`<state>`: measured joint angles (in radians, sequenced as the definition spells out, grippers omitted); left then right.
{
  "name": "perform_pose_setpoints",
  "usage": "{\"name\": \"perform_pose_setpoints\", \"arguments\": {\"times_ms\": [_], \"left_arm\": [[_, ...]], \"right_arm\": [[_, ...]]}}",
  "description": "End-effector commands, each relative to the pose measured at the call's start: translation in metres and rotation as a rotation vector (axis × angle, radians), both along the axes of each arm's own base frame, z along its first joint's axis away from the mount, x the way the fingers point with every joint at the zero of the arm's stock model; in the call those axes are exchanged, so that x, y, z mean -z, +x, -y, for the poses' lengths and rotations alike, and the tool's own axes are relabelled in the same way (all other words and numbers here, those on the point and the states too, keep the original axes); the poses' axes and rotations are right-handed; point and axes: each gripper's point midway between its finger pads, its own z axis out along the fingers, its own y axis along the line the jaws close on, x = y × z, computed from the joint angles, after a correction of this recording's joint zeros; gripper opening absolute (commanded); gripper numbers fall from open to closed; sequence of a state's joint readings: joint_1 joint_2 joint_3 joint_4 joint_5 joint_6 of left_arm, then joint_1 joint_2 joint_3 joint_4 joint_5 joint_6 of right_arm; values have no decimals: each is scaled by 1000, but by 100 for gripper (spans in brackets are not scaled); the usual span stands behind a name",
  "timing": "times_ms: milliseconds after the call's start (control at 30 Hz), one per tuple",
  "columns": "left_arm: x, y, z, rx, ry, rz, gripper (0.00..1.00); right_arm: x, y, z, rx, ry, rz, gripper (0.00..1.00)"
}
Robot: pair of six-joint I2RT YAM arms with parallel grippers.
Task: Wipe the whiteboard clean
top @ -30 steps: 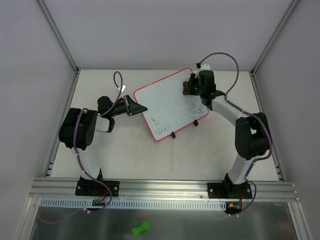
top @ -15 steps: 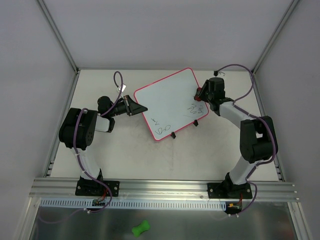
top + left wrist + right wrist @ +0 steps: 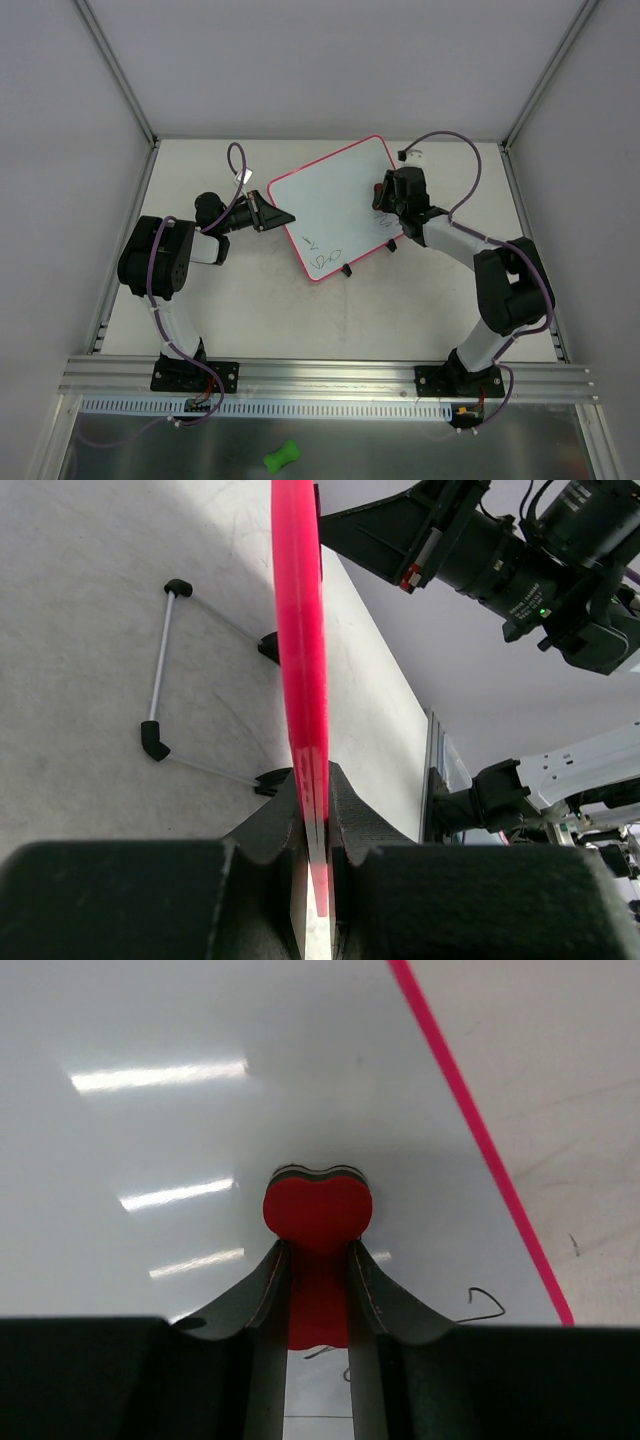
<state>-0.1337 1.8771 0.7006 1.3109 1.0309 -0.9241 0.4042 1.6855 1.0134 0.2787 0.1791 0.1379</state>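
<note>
The whiteboard (image 3: 335,195) lies tilted at the table's middle back, white with a red-pink rim and black feet on its near edge. Dark scribbles sit near its near corner (image 3: 325,255) and under my right arm. My left gripper (image 3: 283,217) is shut on the board's left rim, seen edge-on in the left wrist view (image 3: 300,660). My right gripper (image 3: 381,195) is shut on a small red eraser (image 3: 317,1210) pressed on the board's right part; the board's surface fills the right wrist view (image 3: 200,1080), with scribble ends (image 3: 485,1305) beside the fingers.
A green bone-shaped object (image 3: 282,456) lies on the metal shelf in front of the rail. The board's wire stand (image 3: 160,660) rests on the table under it. Enclosure walls stand left, right and behind.
My right gripper swept with the eraser from the board's upper right to its right edge, then back left and down over the right-hand scribbles. The left arm and board stayed still.
</note>
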Motion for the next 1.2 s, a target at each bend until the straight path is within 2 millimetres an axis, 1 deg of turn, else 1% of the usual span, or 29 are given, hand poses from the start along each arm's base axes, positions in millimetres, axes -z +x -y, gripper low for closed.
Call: {"name": "perform_pose_setpoints", "arguments": {"times_ms": [0,33,133,167,233,267,300,367,400,433,467,500,567,600,633,733,767,833,867,900,967,1033,1100,1133,1167], "left_arm": [[-48,-24,14,143,-14,450,0],[-48,-23,14,143,-13,454,0],[-47,-24,14,144,-12,451,0],[-48,-23,14,144,-13,453,0],[-48,-23,14,144,-13,451,0],[-48,-23,14,143,-13,452,0],[-48,-23,14,145,-14,450,0],[-48,-23,14,148,-14,448,0],[-48,-23,14,147,-15,447,0],[-48,-23,14,147,-15,445,0],[-47,-23,14,148,-14,445,0],[-48,-23,15,150,-15,445,0],[-48,-24,14,150,-14,447,0],[-48,-24,14,149,-14,448,0],[-48,-24,14,150,-14,447,0],[-48,-24,14,151,-14,450,0],[-48,-24,14,149,-14,448,0],[-48,-24,14,149,-13,450,0],[-48,-23,14,149,-13,451,0],[-48,-24,14,149,-14,450,0],[-48,-24,14,149,-13,451,0],[-48,-24,14,149,-13,448,0],[-49,-24,14,151,-13,454,0],[-49,-24,14,149,-13,454,0],[-49,-24,14,149,-14,451,0]], "right_arm": [[21,-29,-63,-282,-23,-59,0],[19,-29,-69,-317,-12,-56,0],[13,-25,-71,-331,-21,-40,0],[6,-20,-72,-326,-15,-28,0],[3,-14,-68,-299,-22,-40,0],[-7,-3,-67,-279,-10,-31,0],[-9,2,-60,-235,-9,-46,0],[-17,13,-56,-210,20,-46,0],[-24,24,-48,-177,35,-51,0],[-25,29,-44,-156,47,-63,0],[-29,32,-45,-159,82,-78,0],[-30,38,-37,-137,93,-87,0],[-32,46,-30,-105,109,-102,0],[-32,51,-20,-73,107,-97,0],[-24,48,-15,-57,99,-135,0],[-13,45,1,-14,109,-171,0],[-3,42,12,21,97,-190,0],[5,38,27,72,92,-208,0],[14,30,32,87,88,-228,0],[19,28,39,106,88,-241,0],[26,19,42,113,89,-263,0],[39,6,49,124,84,-305,0],[44,-2,54,134,89,-325,0],[54,-12,57,135,83,-352,0],[57,-16,58,136,79,-359,0]]}}
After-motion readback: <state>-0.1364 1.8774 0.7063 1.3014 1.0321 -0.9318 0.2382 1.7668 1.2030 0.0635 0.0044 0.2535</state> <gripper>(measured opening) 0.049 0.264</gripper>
